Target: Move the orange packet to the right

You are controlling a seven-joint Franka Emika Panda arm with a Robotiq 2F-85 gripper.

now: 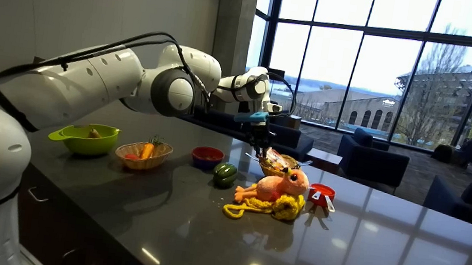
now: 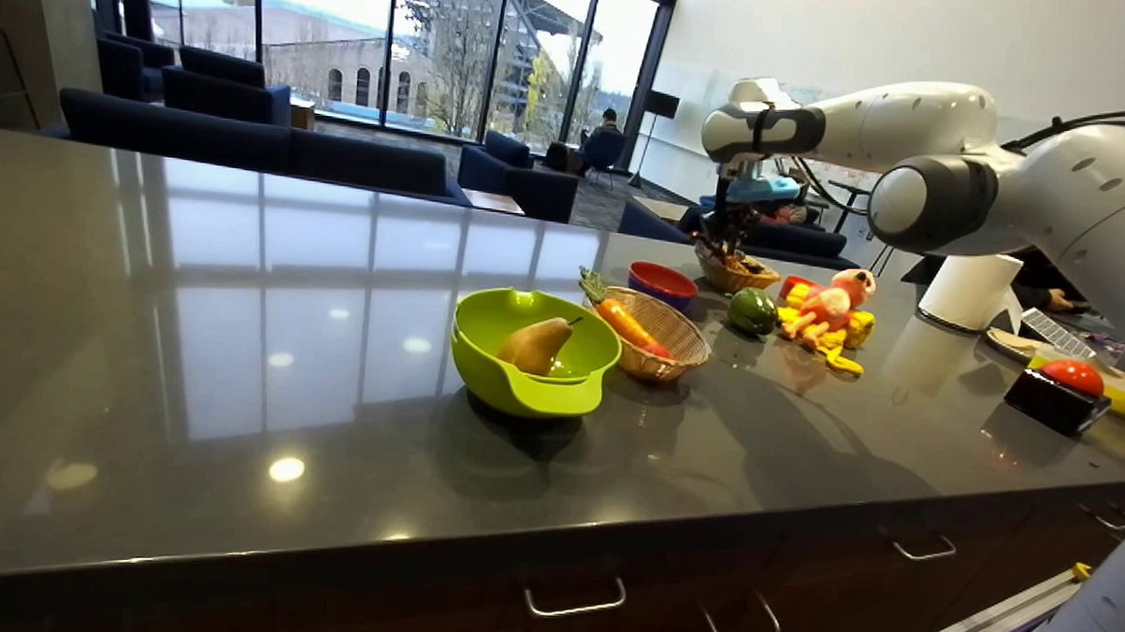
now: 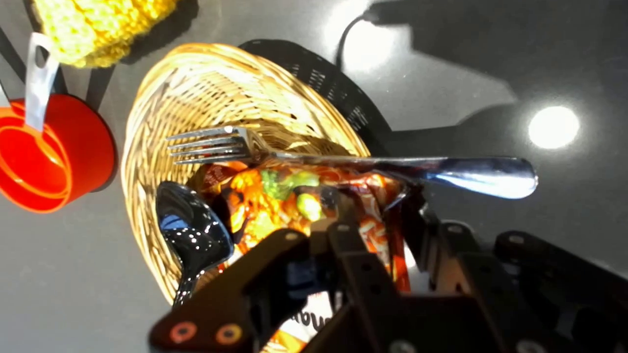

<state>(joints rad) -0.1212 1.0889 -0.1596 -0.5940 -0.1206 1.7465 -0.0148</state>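
Note:
The orange packet (image 3: 257,206) lies in a wicker basket (image 3: 196,88). It is crinkly, with orange and red food print and a white label. A fork (image 3: 471,171) and a black spoon (image 3: 191,235) lie over it. In an exterior view the packet (image 1: 276,157) shows above the basket rim (image 1: 268,171). My gripper (image 3: 380,211) points down into the basket, fingers apart, with a folded edge of the packet between them. Its lower part hides much of the packet. The gripper (image 1: 263,151) is over the basket (image 2: 728,277) in both exterior views.
A pink plush bird (image 1: 272,187) on yellow knit, red measuring cups (image 1: 322,194) and a green pepper (image 1: 224,175) stand close to the basket. A red-and-blue bowl (image 1: 207,158), a carrot basket (image 2: 670,329) and a green bowl with a pear (image 2: 532,390) stand farther along the counter.

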